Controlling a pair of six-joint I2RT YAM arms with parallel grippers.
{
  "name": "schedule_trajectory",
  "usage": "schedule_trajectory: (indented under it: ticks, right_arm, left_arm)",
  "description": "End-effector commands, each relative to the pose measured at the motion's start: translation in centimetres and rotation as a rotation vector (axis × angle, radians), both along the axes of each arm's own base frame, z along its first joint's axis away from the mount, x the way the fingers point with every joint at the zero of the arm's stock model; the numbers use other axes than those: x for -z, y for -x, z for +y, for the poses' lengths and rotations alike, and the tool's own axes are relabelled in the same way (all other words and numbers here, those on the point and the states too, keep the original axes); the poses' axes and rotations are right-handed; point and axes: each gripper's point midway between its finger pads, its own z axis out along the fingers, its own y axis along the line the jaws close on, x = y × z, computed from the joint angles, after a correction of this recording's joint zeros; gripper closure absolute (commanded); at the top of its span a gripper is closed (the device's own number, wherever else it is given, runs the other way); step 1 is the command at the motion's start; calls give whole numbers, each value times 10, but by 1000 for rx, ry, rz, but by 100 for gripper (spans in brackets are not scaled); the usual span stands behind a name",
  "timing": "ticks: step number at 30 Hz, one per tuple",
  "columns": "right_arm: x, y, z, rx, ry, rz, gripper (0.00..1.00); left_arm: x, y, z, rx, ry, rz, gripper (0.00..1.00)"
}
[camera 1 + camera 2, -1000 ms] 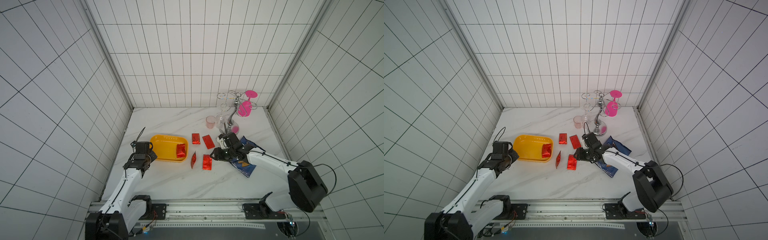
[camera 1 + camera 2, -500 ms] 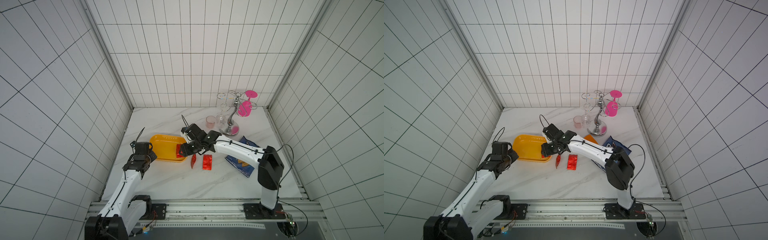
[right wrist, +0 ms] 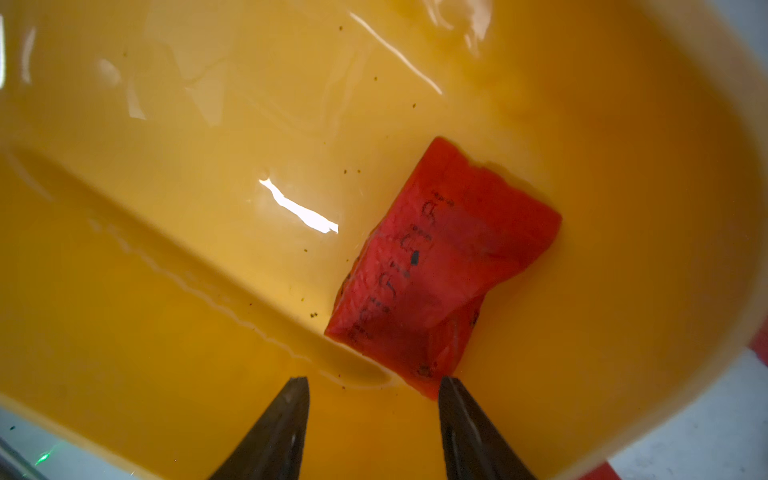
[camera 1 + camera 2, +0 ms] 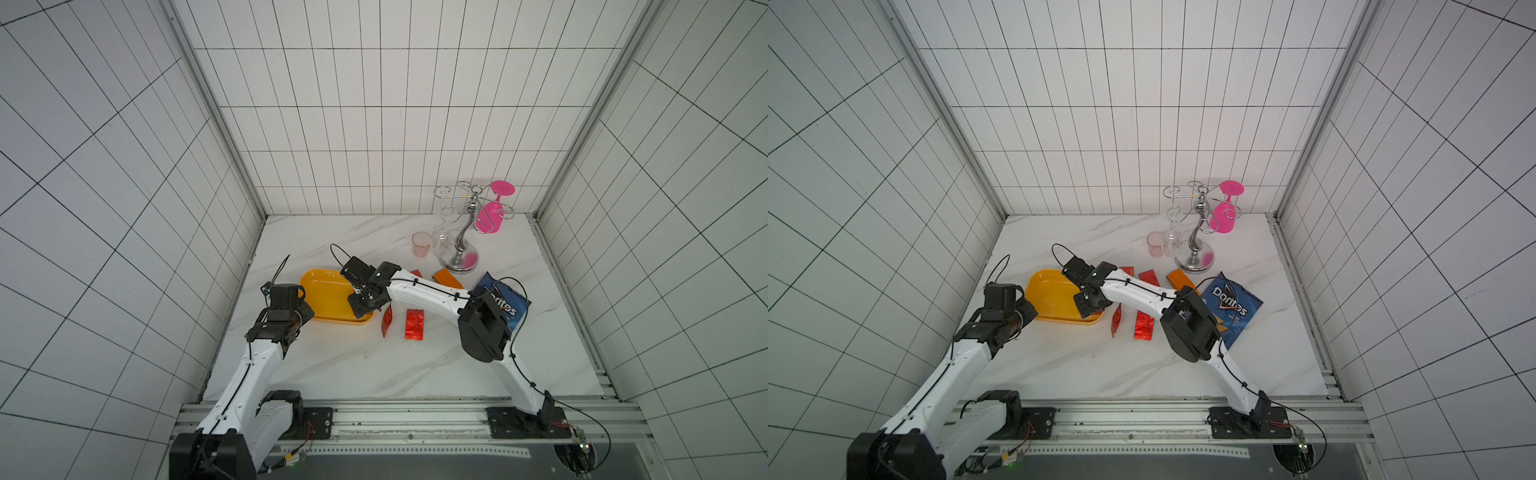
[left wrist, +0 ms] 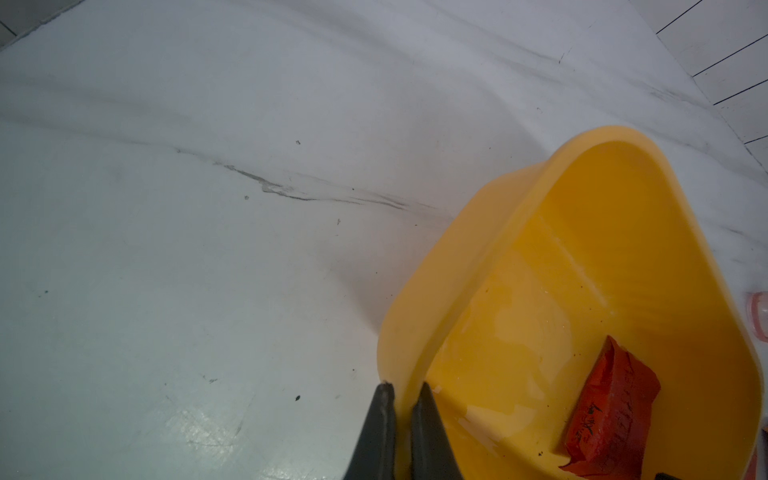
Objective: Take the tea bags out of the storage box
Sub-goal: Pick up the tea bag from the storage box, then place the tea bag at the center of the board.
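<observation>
Extraction of the final sachet is the step in hand. The storage box (image 4: 326, 296) sits on the tabletop (image 4: 332, 365) on the left arm's side. The left end effector (image 5: 402, 390) is clamped on the box rim, with one jaw outside the wall and one inside. This hold evidently anchors the light tub so that it cannot slide while the other arm works inside it.

The right end effector (image 3: 374, 384) enters the box from the end away from that hold and points down at the floor of the tub. Its jaws stand partly apart with nothing between them. One red tea bag (image 3: 442, 266) lies on the box floor close to the wall, just ahead of the jaws. One fingertip (image 3: 451, 388) sits at the sachet's near corner; whether it touches cannot be confirmed.

Five tea bags (image 4: 1144, 325) lie outside the box on the tabletop. Four are red, and the orange tea bag (image 4: 1179, 277) lies next to the Doritos bag (image 4: 1231, 306). The task therefore appears nearly complete.

The next move likely calls for centring the jaws across the crumpled sachet, closing on it and lifting it clear of the rim. The foil lies nearly flat, so the tips may slip off it or scrape the tub floor.
</observation>
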Motion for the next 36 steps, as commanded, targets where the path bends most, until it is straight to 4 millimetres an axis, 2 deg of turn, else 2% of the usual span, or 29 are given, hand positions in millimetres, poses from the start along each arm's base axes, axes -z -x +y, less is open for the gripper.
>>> schedule_trajectory:
  ticks: [1, 8, 11, 14, 19, 24, 28, 32, 36]
  right_arm:
    - [7, -9, -6, -22, 97, -70, 45]
    - [34, 0, -2, -63, 163, -40, 52]
    - [32, 5, 3, -74, 156, -28, 60]
    - [21, 6, 7, -82, 138, -50, 69]
    - [-8, 3, 11, -79, 97, -98, 87]
    - [-35, 2, 14, -79, 46, -129, 100]
    - [-61, 2, 16, -76, -4, -156, 100]
    - [-103, 2, 17, -78, -78, -193, 100]
    - [-146, 3, -1, -66, -116, -256, 100]
  left_arm:
    - [-2, -4, 2, 0, -11, -19, 100]
    - [-2, -3, 2, 0, -11, -19, 100]
    - [-1, -4, 2, 1, -11, -16, 100]
    - [-1, -4, 2, 0, -11, -17, 100]
    - [-1, -4, 2, 0, -11, -16, 100]
    - [-1, -4, 2, 1, -11, -15, 100]
    - [0, -4, 2, 0, -11, -13, 100]
    - [0, -4, 2, 0, -13, -12, 100]
    - [0, -4, 3, -7, -16, -9, 100]
